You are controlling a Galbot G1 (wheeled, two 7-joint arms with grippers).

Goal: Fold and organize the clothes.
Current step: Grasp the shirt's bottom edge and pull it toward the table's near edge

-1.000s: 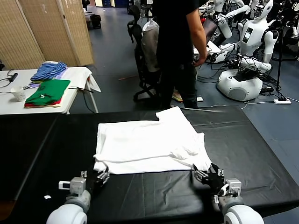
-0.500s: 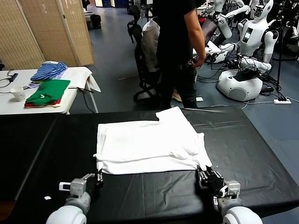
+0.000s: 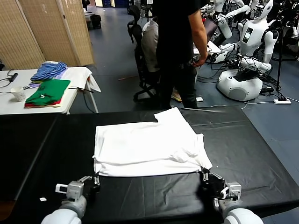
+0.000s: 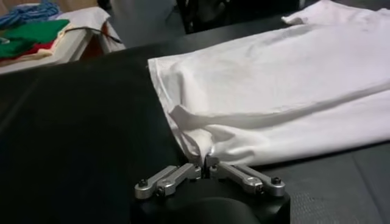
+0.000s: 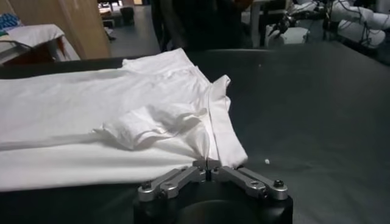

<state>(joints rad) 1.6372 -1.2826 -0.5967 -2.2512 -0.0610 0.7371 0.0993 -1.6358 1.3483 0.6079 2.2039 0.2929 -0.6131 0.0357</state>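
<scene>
In the head view, the white T-shirt [image 3: 147, 147] is lying flat on the black surface [image 3: 243, 144]. The left hand [image 3: 96, 181] is pinching the near corner of the shirt on its own side. The right hand [image 3: 205, 176] is pinching the other near corner. Both hands are squeezing shut on cloth. A person in black [image 3: 180, 51] is standing past the far edge of the surface, well beyond the hands. Green and red folded clothes [image 3: 46, 92] are sitting on a white side table, far off past the left hand.

In the left wrist view, the left hand [image 4: 209, 165] is biting only a small bunch of the shirt's edge. That little bit could be slipping out if the hand is lifting fast.

In the right wrist view, the right hand [image 5: 207, 165] is nipping the hem. A crumpled sleeve [image 5: 152, 125] is sitting just ahead of it. That lump could be making the fold crooked. Nothing is blocking either hand.
</scene>
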